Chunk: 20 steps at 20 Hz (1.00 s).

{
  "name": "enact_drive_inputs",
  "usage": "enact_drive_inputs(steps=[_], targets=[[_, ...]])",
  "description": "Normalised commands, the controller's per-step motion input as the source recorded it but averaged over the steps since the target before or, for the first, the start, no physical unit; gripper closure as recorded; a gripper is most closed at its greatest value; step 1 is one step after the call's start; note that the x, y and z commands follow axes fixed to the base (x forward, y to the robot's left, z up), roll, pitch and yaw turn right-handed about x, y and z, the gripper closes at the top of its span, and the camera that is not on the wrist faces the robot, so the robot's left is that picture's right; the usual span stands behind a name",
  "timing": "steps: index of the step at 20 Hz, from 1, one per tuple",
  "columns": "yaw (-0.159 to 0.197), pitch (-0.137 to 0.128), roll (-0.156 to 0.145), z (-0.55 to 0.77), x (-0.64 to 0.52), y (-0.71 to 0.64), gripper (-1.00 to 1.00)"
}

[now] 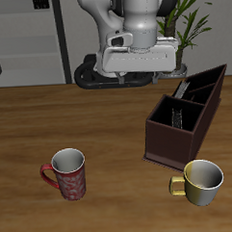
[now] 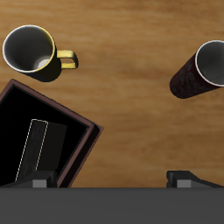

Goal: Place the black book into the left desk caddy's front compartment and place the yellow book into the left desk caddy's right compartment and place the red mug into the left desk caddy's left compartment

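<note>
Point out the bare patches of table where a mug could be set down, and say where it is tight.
Widest bare wood: between the red mug and the left desk caddy, running to the table's front edge. Also open: the strip behind the red mug, toward the robot's base. Tight: the gap between the caddy's near corner and the yellow-cream mug. The gripper hangs high above.

The left desk caddy [image 1: 187,119] sits at right of the exterior frame, a book [image 1: 182,89] inside it (which one is unclear). The red mug [image 1: 67,173] stands lower left, another mug [image 1: 200,182] lower right, below the caddy.
</note>
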Motion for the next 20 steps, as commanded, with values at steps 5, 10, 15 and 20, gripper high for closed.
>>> enact_drive_inputs(steps=[5,10,15,20], targets=[[0.025,0.015,-0.025,0.05,0.09,-0.43,-1.0],[0.036,-0.02,-0.065,0.23,0.02,-0.7,-1.0],[0.016,-0.004,0.002,0.12,0.06,-0.37,-1.0],[0.005,0.005,-0.01,0.1,0.18,-0.37,-1.0]])
